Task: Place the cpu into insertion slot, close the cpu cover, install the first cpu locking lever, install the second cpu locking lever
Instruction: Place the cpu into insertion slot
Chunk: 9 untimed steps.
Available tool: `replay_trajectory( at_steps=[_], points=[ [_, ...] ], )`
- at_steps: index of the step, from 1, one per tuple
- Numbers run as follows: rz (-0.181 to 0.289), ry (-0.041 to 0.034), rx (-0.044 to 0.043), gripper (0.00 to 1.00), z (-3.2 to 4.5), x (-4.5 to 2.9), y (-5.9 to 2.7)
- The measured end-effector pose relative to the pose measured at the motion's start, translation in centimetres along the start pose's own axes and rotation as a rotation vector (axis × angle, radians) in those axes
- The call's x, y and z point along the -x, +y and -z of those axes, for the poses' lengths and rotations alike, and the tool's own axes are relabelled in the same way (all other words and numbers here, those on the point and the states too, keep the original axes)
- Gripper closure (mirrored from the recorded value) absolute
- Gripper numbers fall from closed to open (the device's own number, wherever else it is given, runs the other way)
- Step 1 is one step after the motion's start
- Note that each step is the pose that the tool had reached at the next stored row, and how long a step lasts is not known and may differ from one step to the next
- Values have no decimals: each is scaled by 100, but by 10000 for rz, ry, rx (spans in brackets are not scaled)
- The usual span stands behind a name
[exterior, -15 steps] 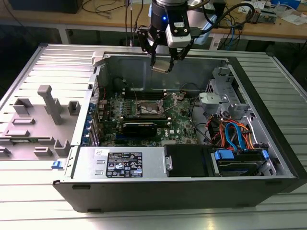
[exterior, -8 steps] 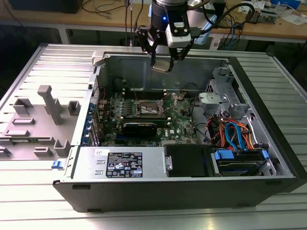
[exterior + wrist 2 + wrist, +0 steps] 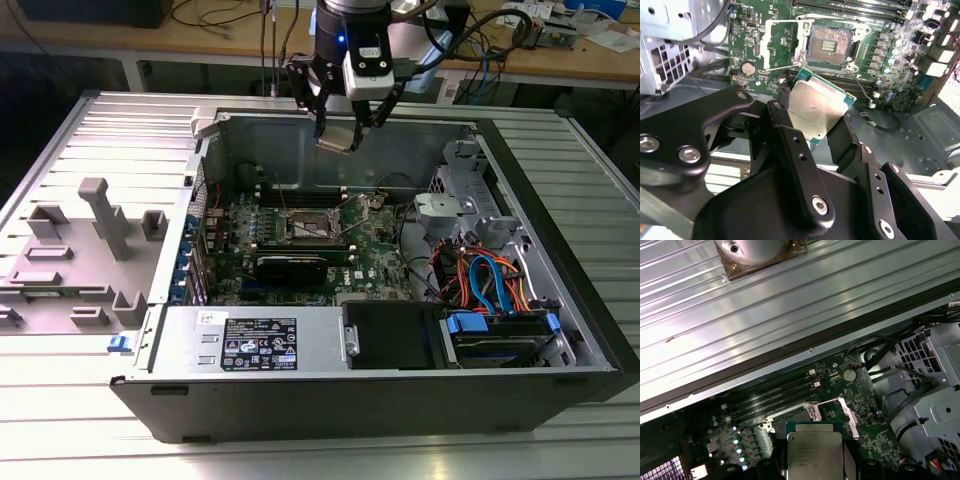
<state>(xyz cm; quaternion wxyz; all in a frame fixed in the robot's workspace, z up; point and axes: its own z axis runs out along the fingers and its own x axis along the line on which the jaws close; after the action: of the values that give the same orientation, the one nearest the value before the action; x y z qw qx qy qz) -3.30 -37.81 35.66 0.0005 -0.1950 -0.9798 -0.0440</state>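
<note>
A wide bench [image 3: 120, 130] of ribbed, silvery metal carries a black and grey computer case [image 3: 350, 420] lying on its side with the lid off. On the bench, at the exterior view's left of the case, sits a pale grey plastic tray [image 3: 95, 295] with blocky posts and pockets.

Inside the case a green circuit board [image 3: 375, 262] lies flat, dotted with small parts. At the exterior view's right of it is a bundle of blue, orange and red cables [image 3: 490, 275].

A robot arm [image 3: 345, 30] hangs over the far wall of the case. Its two black, bolted metal fingers [image 3: 785, 135] are clamped on opposite edges of the cpu [image 3: 820, 110], a flat square chip with a dull silvery top and a green rim. The cpu is in the air, tilted, above the far side of the board and clear of it.

Below it the square socket [image 3: 832, 45] lies bare, showing a dark grid of fine contacts. Just beside the socket the cpu cover [image 3: 765, 42], a thin shiny metal frame with a large window, is folded back. Long black memory slots [image 3: 775, 395] run along the far side of the socket.
</note>
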Motion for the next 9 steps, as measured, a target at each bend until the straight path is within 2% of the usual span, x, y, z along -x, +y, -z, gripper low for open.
replay_trajectory(
  at_steps=[8,9],
  points=[
    [-244,-21,2,46,-7,-7,-41],
    [-438,-38,5,46,-11,-7,-41]
  ],
)
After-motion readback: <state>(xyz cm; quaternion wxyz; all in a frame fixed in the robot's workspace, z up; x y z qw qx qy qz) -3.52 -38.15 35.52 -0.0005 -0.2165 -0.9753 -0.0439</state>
